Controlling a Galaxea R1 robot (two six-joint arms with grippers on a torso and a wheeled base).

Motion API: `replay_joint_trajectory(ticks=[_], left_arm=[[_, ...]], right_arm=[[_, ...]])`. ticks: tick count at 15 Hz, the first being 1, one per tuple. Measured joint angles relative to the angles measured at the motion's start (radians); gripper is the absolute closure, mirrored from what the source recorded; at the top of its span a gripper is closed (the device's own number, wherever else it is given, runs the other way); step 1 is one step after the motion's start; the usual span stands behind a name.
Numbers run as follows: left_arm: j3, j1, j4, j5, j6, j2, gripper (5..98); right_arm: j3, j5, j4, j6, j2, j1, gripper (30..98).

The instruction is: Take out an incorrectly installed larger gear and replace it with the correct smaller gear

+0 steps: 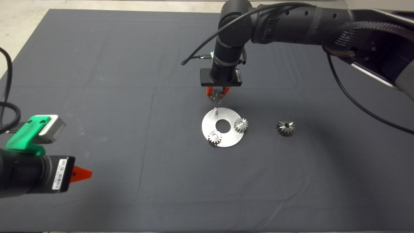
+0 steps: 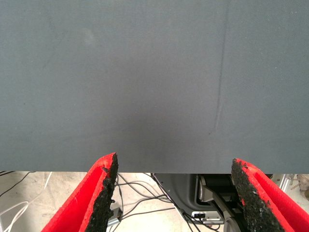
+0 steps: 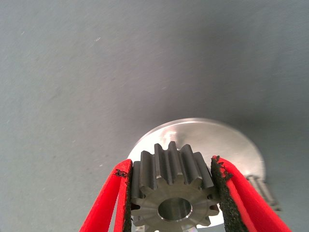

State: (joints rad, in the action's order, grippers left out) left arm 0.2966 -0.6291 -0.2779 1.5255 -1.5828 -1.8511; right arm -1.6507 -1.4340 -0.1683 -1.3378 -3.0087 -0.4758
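Steel small toothed gear (image 3: pixel 171 193): pinched in right tool (image 1: pixel 218 93), above round silver plate (image 1: pixel 226 137) at 12 o'clock.
Larger grey gear (image 1: pixel 285 127): on mat, 3 o'clock of plate.
Left tool (image 2: pixel 176 193): spread, parked.

Your right arm reaches in from the right edge of the head view, bends at the wrist and points straight down over the middle of the mat. Your right gripper (image 1: pixel 218 94) hangs above the mat, its red fingers (image 3: pixel 108 203) closed in on the smaller gear (image 3: pixel 171 193), black pads pressed against the teeth on both sides. Your left arm waits at the lower left edge, level and idle. Your left gripper (image 2: pixel 174 193) points across the mat with fingers spread wide, holding nothing.
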Motion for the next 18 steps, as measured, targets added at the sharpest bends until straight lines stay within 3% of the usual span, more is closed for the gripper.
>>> replay_joint_trajectory(ticks=[4,13,18], left_arm=[[0.000,0.000,-0.001,0.000,-0.001,0.000,44.4],[0.000,0.001,-0.003,0.000,-0.003,0.000,44.4],[0.000,0.037,-0.019,0.000,-0.007,0.000,44.4]], right_arm=[[0.005,0.003,-0.005,0.000,0.000,0.036,91.6],[0.005,-0.002,-0.045,-0.001,0.000,0.056,91.2],[0.008,-0.006,-0.066,-0.001,0.000,0.074,91.1]])
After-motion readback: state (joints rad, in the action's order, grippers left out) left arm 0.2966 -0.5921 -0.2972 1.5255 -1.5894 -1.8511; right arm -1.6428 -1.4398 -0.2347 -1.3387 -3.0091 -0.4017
